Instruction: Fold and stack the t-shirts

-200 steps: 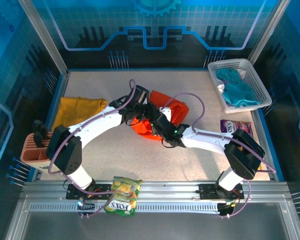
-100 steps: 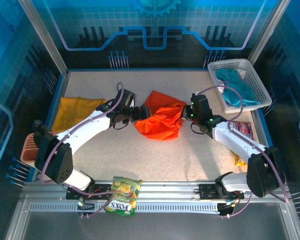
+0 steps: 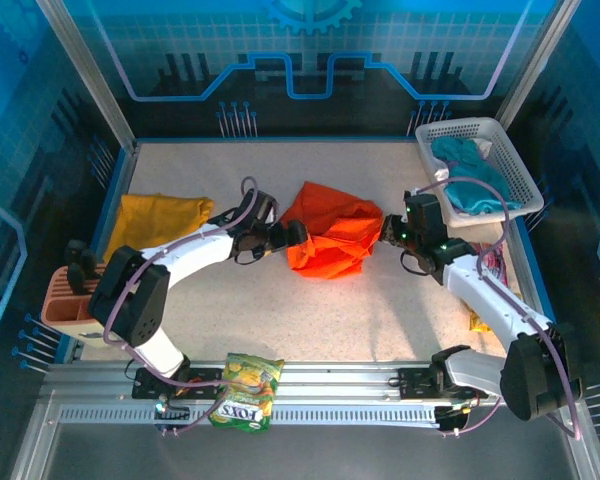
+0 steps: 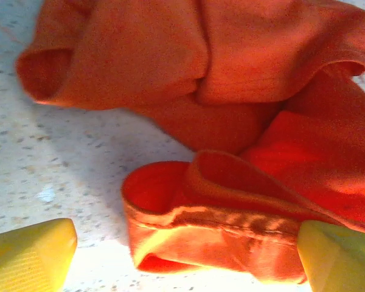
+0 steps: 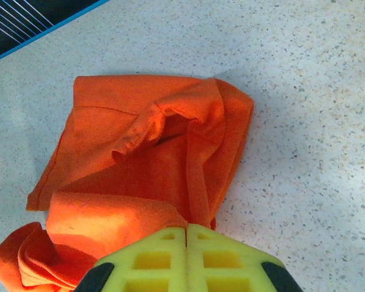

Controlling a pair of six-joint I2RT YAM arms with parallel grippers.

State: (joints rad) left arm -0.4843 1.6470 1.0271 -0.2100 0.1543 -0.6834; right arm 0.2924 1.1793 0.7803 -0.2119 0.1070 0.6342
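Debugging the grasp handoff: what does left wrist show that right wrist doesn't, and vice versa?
Left wrist: left pincer open, astride a rolled fold of the orange t-shirt. Right wrist: right pincer shut on the shirt's edge; blue table edge beyond. Both: that crumpled shirt on the speckled table.

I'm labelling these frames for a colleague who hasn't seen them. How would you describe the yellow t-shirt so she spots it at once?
On the speckled table, seen from above, look to the left edge. The mustard-yellow t-shirt lies there in a flattish heap. It is duller than the bright orange t-shirt, which is crumpled mid-table.
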